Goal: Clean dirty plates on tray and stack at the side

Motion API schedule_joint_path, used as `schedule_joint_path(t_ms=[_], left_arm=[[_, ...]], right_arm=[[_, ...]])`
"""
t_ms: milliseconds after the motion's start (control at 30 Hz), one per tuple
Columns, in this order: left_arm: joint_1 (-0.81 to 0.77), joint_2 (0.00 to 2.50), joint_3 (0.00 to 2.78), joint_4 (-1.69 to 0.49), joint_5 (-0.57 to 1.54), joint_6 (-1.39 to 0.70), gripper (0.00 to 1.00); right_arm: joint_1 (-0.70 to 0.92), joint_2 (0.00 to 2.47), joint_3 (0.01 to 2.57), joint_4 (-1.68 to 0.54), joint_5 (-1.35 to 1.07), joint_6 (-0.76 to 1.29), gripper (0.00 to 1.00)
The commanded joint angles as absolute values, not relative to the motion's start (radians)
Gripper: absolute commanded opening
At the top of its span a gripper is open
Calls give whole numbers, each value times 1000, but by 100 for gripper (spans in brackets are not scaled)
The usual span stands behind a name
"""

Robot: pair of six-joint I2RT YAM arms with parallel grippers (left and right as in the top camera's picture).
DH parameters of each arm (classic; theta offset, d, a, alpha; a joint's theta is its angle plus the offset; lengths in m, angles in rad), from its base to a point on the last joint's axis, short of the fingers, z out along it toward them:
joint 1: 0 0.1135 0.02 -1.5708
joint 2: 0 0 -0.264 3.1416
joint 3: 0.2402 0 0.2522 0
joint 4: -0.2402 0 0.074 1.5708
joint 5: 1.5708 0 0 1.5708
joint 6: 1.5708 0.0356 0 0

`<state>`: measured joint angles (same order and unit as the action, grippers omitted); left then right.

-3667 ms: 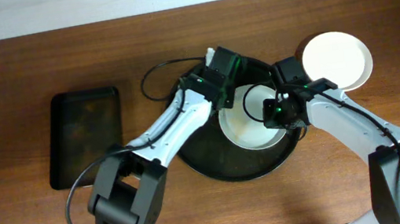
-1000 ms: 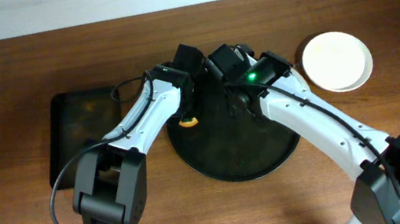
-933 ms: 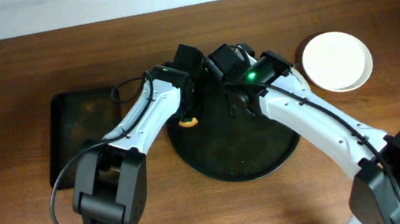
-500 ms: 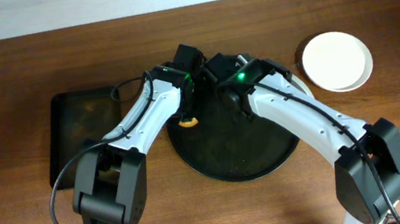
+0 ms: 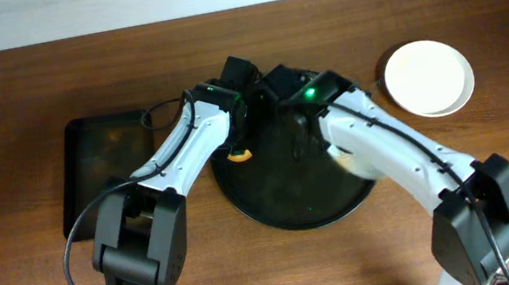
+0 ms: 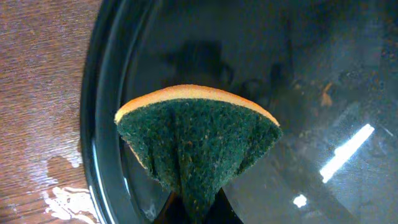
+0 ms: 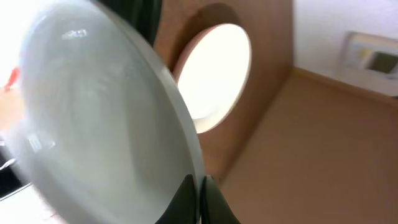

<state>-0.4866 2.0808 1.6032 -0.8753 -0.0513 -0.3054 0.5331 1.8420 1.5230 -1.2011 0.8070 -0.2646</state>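
Rectangular tray (image 5: 108, 174): black, far left of the counter (image 5: 8, 119).
Left end effector (image 6: 193, 211): closed on a sponge (image 6: 196, 143), green face out with an orange back, over the round tray's left edge.
Round tray (image 5: 290, 213): black, mid-counter, under both arms.
Right end effector (image 7: 198, 198): clamped on the rim of the held plate (image 7: 106, 124), white and steeply tilted above the round tray.
Side plates (image 5: 427, 76): white, on the counter just right of the round tray; count unclear.

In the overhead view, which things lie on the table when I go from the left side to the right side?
rectangular black tray → large round black tray → white plate
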Motion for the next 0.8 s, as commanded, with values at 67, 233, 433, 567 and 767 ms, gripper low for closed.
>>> schedule_joint_path(t_ms=[67,233,433,567,767], left_arm=[[-481,2049,1620,-876,-44,-286,0],[-472,2049,1620,-876,-44,-286,0],[-472,2049,1620,-876,-44,-286,0],[-472,2049,1620,-876,-44,-286,0],[-472,2049,1620,-877,-43,-286,0]], right_arm=[[433,1869,1498,-1213,374,-214,4],[344,1869,1507,-1212,369,-186,4],[288,1869,1634,-1266,377,-143,4],[288,1869,1755,-1383,377,-106,4],[288,1890,1796,-1507,378,-66,4]])
